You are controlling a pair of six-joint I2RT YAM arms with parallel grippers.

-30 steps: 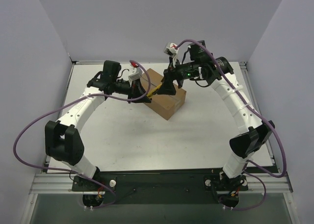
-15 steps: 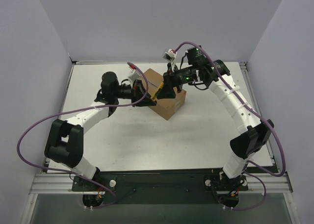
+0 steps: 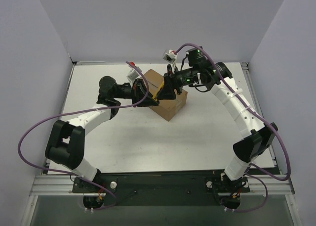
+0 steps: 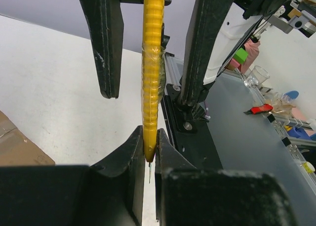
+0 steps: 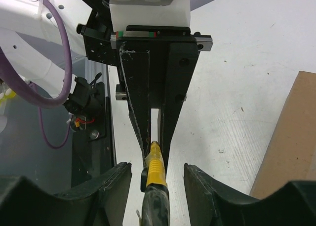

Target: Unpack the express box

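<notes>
Both arms are reaching inward beside the express box, the left gripper clamping its jaws on the yellow utility knife, the right gripper holding its jaws apart around it.

The express box rests on the tabletop at far centre. The left end effector is at the box's left edge and the right end effector over its top. The utility knife lies between them, one end in the left end effector, the other between the right one's fingers.

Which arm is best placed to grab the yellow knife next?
Right, probably: the right pincer straddles the free end of the knife, not yet closed. The left pincer is shut on the other end.
</notes>
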